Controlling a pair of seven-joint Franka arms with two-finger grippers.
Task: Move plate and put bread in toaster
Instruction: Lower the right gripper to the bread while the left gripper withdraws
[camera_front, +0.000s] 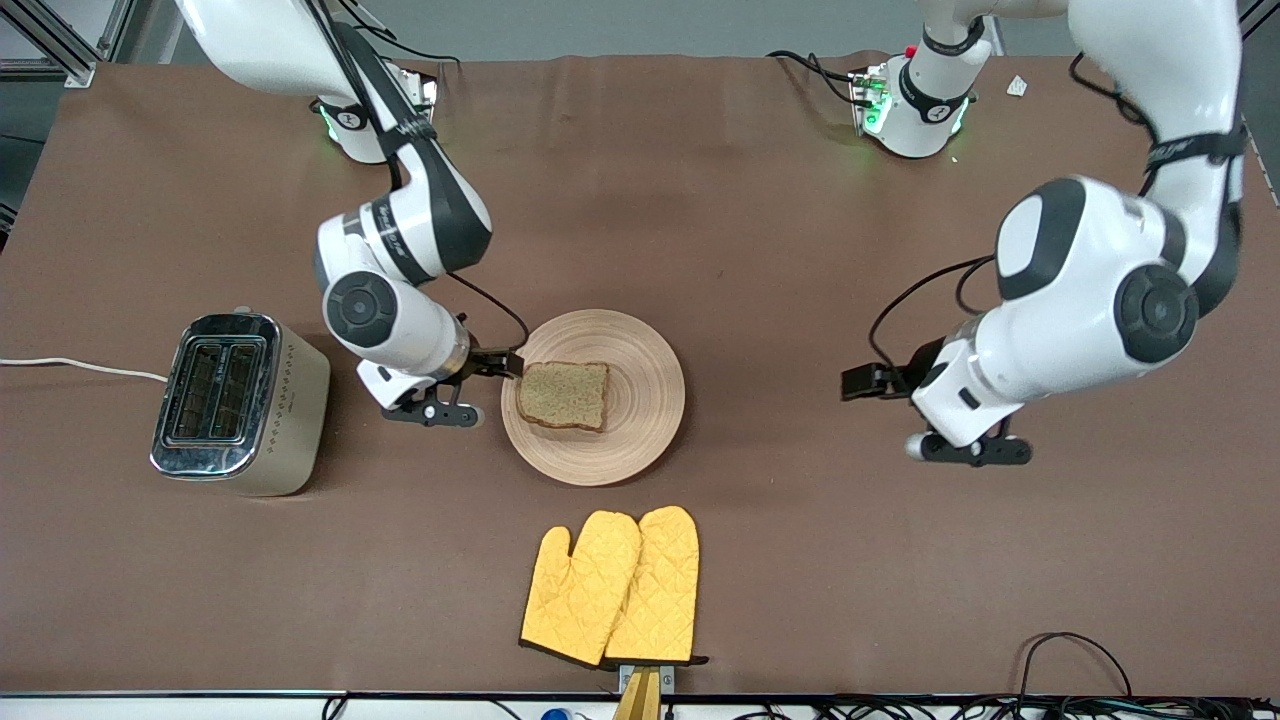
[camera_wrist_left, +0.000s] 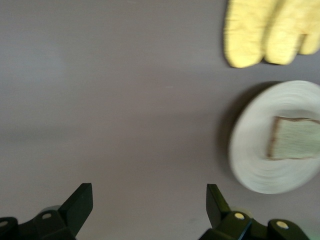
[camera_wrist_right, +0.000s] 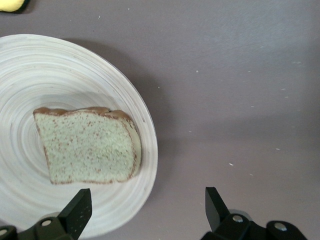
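Front view: plate (camera_front: 640, 440) sits mid-desk on the brown cloth, bread (camera_front: 564, 395) lying flat on it, toward the edge on the right arm's side. Toaster (camera_front: 240, 403) stands upright toward the right arm's end of the desk, both slots up, white cord (camera_front: 80, 366) running off the desk edge. Right gripper (camera_front: 436, 412) hangs well above the desk between toaster and plate, just beside the plate rim; jaws wide, holding nothing. Right wrist view confirms: both fingertips (camera_wrist_right: 80, 207) spread apart, one over the plate rim, the other over bare cloth, bread (camera_wrist_right: 87, 146) just ahead of them, untouched. Left gripper (camera_front: 968, 448) is over bare cloth toward the left arm's end, well apart from the plate; jaws wide, empty. Left wrist view shows its fingertips (camera_wrist_left: 82, 200) over bare cloth, plate (camera_wrist_left: 250, 155) and bread (camera_wrist_left: 295, 137) off to one side. Yellow oven mitts (camera_front: 612, 588) lie flat, side by side, nearer the front camera than the plate, apart from it.
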